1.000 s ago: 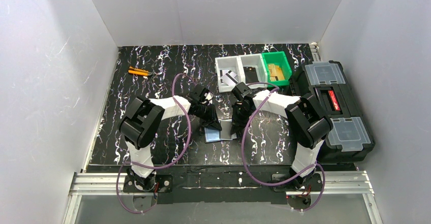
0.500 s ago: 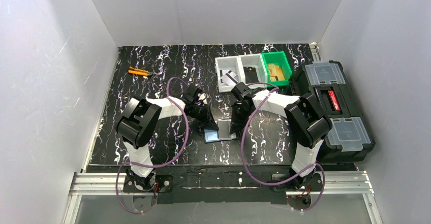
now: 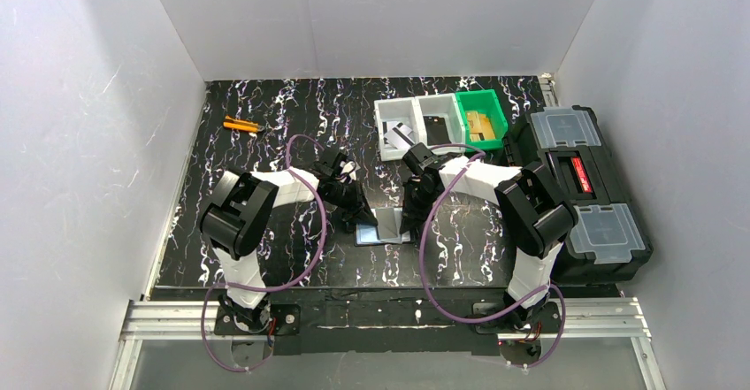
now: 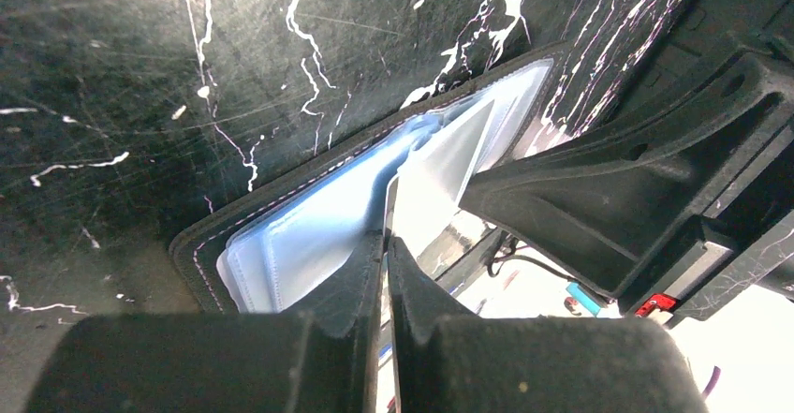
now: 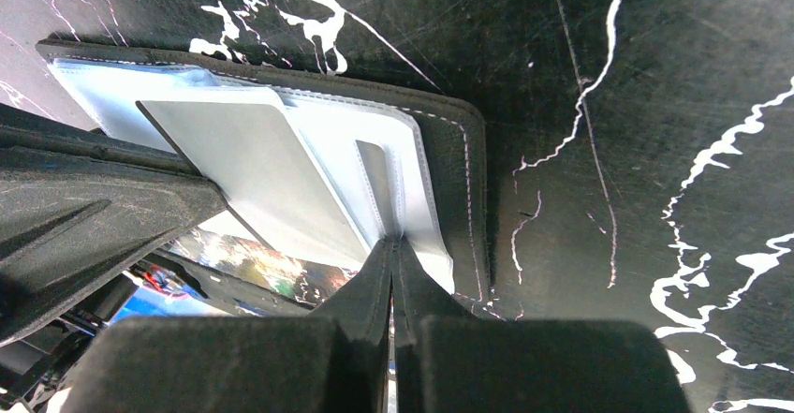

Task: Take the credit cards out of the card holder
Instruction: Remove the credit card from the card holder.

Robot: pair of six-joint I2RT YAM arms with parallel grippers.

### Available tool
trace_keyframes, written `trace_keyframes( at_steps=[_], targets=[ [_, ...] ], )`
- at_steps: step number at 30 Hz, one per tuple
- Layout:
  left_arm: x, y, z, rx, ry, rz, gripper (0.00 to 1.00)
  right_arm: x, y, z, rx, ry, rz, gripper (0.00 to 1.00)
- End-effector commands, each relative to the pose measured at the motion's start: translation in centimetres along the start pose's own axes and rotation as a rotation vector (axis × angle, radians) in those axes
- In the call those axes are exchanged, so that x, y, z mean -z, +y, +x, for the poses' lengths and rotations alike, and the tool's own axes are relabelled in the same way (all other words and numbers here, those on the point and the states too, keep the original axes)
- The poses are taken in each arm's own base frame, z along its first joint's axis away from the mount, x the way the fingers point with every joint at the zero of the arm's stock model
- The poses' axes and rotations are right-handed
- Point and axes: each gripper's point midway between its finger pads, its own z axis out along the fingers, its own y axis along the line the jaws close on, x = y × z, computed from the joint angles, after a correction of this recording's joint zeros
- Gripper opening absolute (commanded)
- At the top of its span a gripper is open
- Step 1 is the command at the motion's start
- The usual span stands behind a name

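Observation:
The card holder (image 3: 370, 236) lies open on the black marbled mat, its glossy blue-grey inside (image 4: 300, 240) facing up. My left gripper (image 4: 386, 243) is shut on the thin edge of a silvery grey credit card (image 4: 442, 174), which slants up out of a clear pocket. In the right wrist view the same credit card (image 5: 253, 165) shows as a flat grey sheet over the card holder (image 5: 468, 151). There my right gripper (image 5: 394, 244) is shut on a clear pocket flap of the holder. From above, the left gripper (image 3: 355, 215) and right gripper (image 3: 410, 218) flank the tilted credit card (image 3: 389, 225).
Two white bins (image 3: 416, 107) stand behind, one holding another grey card (image 3: 400, 133), beside a green bin (image 3: 492, 107) with tan blocks. A large black toolbox (image 3: 579, 187) fills the right side. An orange tool (image 3: 241, 125) lies at the far left.
My left gripper has closed on the credit card and drawn slightly left. The card now stands more upright out of the holder. The right gripper has stayed put.

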Motion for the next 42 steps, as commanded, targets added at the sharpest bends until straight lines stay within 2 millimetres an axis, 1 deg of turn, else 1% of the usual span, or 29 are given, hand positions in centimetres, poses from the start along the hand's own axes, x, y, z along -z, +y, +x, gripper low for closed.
trace_keyframes(
  at_steps=[1, 6, 7, 17, 23, 34, 38, 40, 42],
  targets=[
    [1.2, -0.2, -0.1, -0.02, -0.017, 0.0, 0.06, -2.1, -2.1, 0.0, 0.001, -0.006, 0.088, 0.01],
    [1.2, -0.3, -0.1, -0.028, -0.002, 0.002, 0.18, -2.0, -1.9, -0.1, 0.007, -0.009, 0.082, 0.01],
    [1.1, -0.3, -0.1, -0.027, 0.002, 0.005, 0.19, -2.0, -1.9, -0.1, 0.007, -0.008, 0.079, 0.01],
    [0.6, -0.4, -0.1, -0.025, 0.017, 0.024, 0.19, -2.1, -1.8, -0.1, 0.012, 0.0, 0.079, 0.01],
    [-0.1, -0.3, 0.3, -0.006, 0.038, 0.04, 0.12, -2.1, -1.8, -0.2, 0.014, 0.002, 0.08, 0.01],
    [-0.6, -0.1, 1.7, 0.008, 0.059, 0.073, 0.11, -2.3, -1.7, -0.3, 0.016, 0.005, 0.082, 0.01],
    [-0.6, 0.0, 2.0, 0.023, 0.062, 0.073, 0.06, -2.3, -1.7, -0.3, 0.016, 0.005, 0.082, 0.01],
    [-0.5, -0.1, 2.0, 0.029, 0.06, 0.074, 0.0, -2.3, -1.8, -0.3, 0.015, 0.004, 0.083, 0.01],
    [-0.4, -0.3, 1.9, 0.024, 0.051, 0.076, 0.0, -2.2, -1.8, -0.3, 0.014, 0.002, 0.085, 0.01]
  ],
)
